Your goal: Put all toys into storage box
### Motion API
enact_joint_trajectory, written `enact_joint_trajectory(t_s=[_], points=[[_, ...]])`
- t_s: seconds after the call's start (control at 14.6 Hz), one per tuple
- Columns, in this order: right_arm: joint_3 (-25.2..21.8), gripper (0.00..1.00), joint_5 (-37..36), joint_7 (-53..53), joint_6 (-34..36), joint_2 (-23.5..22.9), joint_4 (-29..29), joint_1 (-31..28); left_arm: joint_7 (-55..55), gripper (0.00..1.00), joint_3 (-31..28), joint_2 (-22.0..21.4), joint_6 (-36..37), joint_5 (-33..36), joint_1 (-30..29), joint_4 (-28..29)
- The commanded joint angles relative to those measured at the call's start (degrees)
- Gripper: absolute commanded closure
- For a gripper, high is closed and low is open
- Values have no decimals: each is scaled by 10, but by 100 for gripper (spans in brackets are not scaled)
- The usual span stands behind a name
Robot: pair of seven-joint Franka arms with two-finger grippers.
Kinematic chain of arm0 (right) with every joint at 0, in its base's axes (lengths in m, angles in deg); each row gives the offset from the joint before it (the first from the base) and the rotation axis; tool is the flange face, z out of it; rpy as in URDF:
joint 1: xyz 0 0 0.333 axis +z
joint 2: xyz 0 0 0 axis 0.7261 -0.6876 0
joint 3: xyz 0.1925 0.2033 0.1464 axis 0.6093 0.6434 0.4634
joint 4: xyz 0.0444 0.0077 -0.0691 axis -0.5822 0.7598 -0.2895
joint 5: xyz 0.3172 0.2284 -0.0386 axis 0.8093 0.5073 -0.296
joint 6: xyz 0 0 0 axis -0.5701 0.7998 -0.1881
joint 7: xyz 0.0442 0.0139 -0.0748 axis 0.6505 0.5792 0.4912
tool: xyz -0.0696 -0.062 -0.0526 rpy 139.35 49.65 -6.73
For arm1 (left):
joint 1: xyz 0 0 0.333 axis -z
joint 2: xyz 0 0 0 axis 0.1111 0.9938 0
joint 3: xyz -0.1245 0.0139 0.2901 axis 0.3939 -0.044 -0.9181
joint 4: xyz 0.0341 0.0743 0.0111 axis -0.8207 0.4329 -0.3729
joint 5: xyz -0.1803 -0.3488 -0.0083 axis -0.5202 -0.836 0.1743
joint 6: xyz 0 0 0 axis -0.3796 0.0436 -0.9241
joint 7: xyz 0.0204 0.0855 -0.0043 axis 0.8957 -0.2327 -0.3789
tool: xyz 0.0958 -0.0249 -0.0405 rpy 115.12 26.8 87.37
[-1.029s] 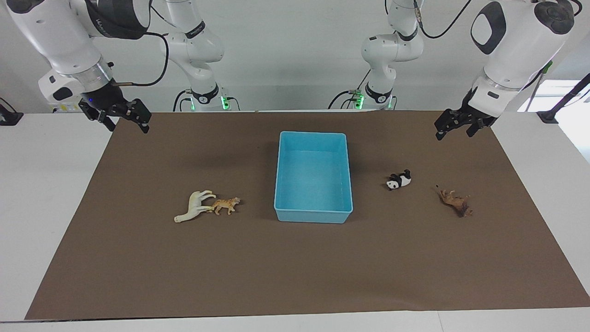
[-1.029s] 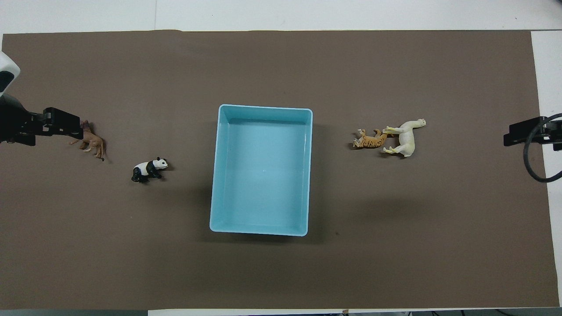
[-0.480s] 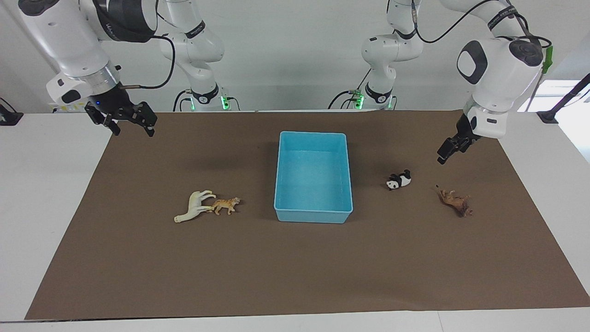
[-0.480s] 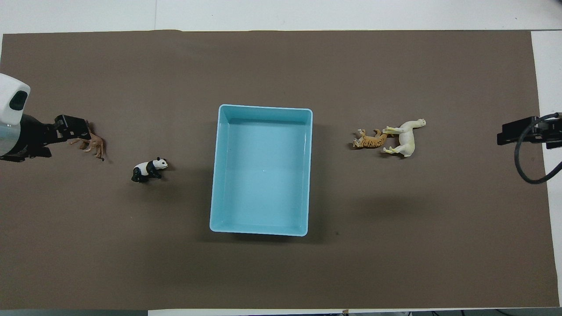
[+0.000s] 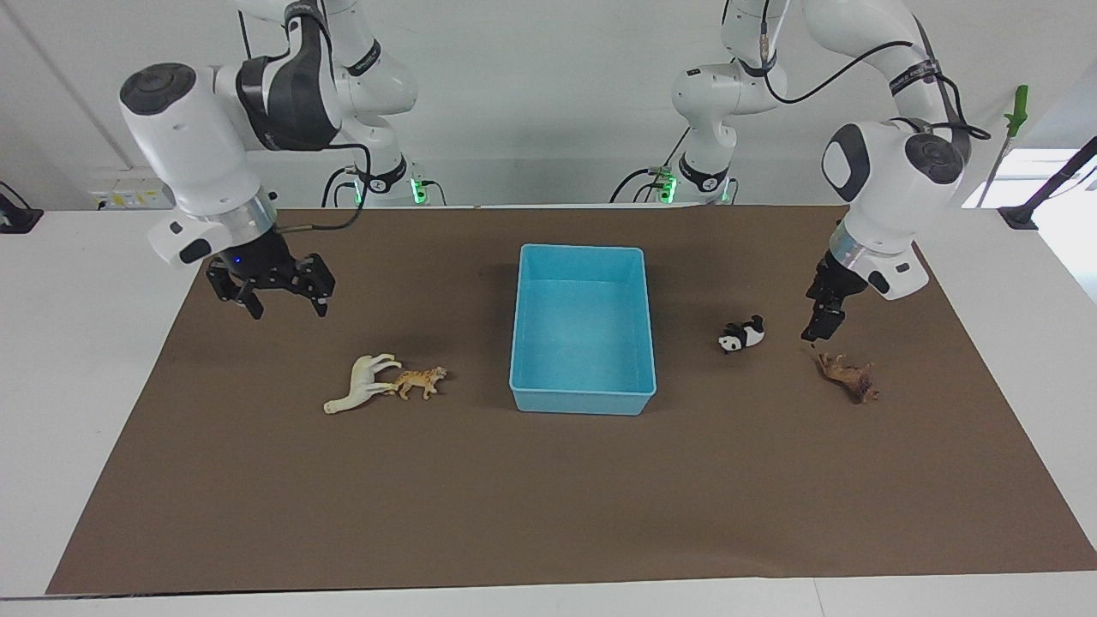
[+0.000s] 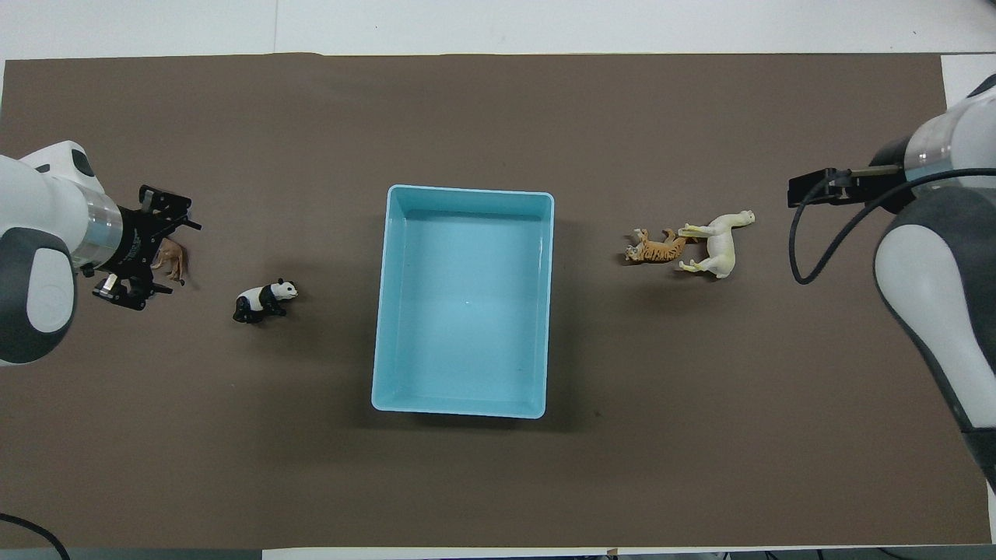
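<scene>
Hovering: left gripper (image 5: 823, 321) open over lion (image 5: 848, 377).

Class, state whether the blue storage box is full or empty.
Empty: the storage box shows only its bare blue floor in both views.

Facing view: set high across the table (image 5: 51, 360), looking back at both robots and slanting down; arm bases along the top edge, the whole brown mat (image 5: 548, 497) in frame, from a moderate distance.

Overhead view: mounted high above the robots' end, aimed forward and steeply down; mat (image 6: 498, 482) filling nearly the frame, arms entering at the side edges.

Shared by both: the mat, the blue storage box (image 5: 523, 326) (image 6: 384, 311) at its middle, and the four toys, turned half a circle between views.
</scene>
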Motion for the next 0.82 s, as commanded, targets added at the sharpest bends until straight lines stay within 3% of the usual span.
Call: enact_joint_trajectory(t_s=[0.0, 0.27, 0.55, 0.75], points=[[1, 0, 4, 10, -53, -60, -23, -1, -113, 0, -5, -19, -73, 7, 25, 82], [1, 0, 4, 10, -88, -97, 0, 27, -270, 0, -5, -16, -223, 7, 27, 179], [1, 0, 5, 10, -112, -81, 64, 38, -315, 0, -5, -12, -243, 7, 48, 190], [0, 0, 6, 10, -114, -75, 79, 33, -332, 0, -5, -8, -252, 7, 64, 195]])
